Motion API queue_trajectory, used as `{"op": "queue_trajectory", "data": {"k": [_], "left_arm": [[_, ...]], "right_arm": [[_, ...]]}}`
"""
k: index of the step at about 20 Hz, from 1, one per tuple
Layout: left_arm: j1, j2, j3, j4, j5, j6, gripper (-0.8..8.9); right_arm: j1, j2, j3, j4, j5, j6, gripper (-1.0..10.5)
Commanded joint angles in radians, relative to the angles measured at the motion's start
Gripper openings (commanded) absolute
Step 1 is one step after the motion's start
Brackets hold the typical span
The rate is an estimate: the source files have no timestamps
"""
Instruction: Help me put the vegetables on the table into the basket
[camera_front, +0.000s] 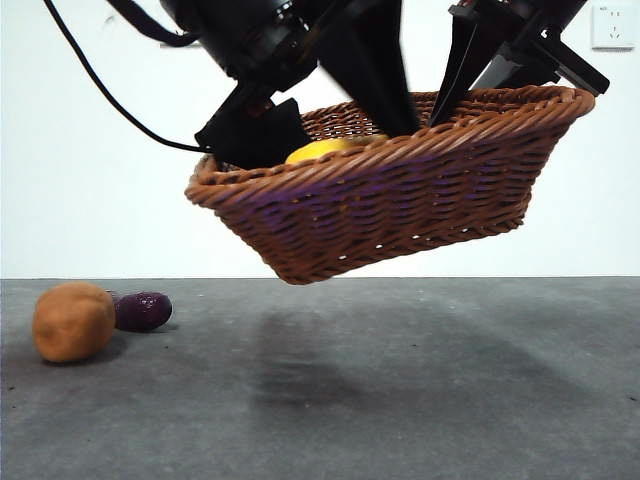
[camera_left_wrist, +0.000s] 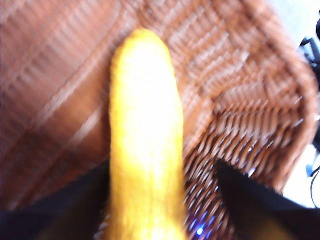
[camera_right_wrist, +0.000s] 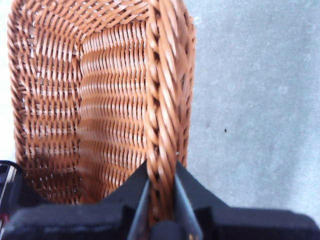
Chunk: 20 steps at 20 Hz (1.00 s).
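Right tool (camera_right_wrist: 161, 200) clamped on basket (camera_front: 400, 200) rim, basket airborne; left tool (camera_left_wrist: 160, 200) w/ yellow veg (camera_left_wrist: 142, 130) between jaws.

A plain white wall (camera_front: 90, 180) is seen behind everything, filling the upper part of the front view. A white square wall socket (camera_front: 612, 25) is mounted at the upper right corner of the frame. A thin black cable (camera_front: 95, 85) is draped across the upper left, curving downward toward the centre.
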Motion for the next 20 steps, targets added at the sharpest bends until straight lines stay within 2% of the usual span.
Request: {"op": "queue_trajectory", "data": {"k": [1,4,6,10,11,14,15,17,20], "left_arm": [[-0.002,0.002,0.029,-0.001,0.002,-0.019,5.65],[0.003,-0.018,0.078,-0.082,-0.014,-0.027,5.65],[0.016,-0.047,0.108,-0.132,-0.066,-0.008,5.65],[0.072,-0.167,0.112,-0.192,-0.078,-0.008,5.65],[0.090,-0.209,0.112,-0.240,-0.124,-0.003,5.65],[0.167,-0.319,0.112,-0.441,-0.432,0.012,5.65],[0.214,-0.325,0.112,-0.498,-0.499,-0.008,5.65],[0.333,-0.295,0.112,-0.525,-0.491,-0.011,5.65],[0.452,-0.190,0.112,-0.500,-0.401,-0.004,5.65]], "right_arm": [[0.003,-0.002,-0.004,0.020,-0.014,0.012,-0.1],[0.002,-0.002,-0.004,0.019,-0.014,0.007,-0.1],[0.002,-0.002,-0.003,0.028,-0.014,0.002,-0.1],[-0.005,-0.002,-0.003,0.034,-0.014,-0.004,-0.1],[-0.013,-0.002,-0.003,0.032,-0.015,-0.016,-0.1],[-0.048,-0.002,-0.001,0.033,-0.019,-0.032,-0.1],[-0.063,-0.002,0.001,0.031,-0.027,-0.044,-0.1],[-0.090,-0.002,0.005,0.030,-0.058,-0.047,-0.1],[-0.098,-0.002,0.005,0.011,-0.075,-0.071,-0.1]]}}
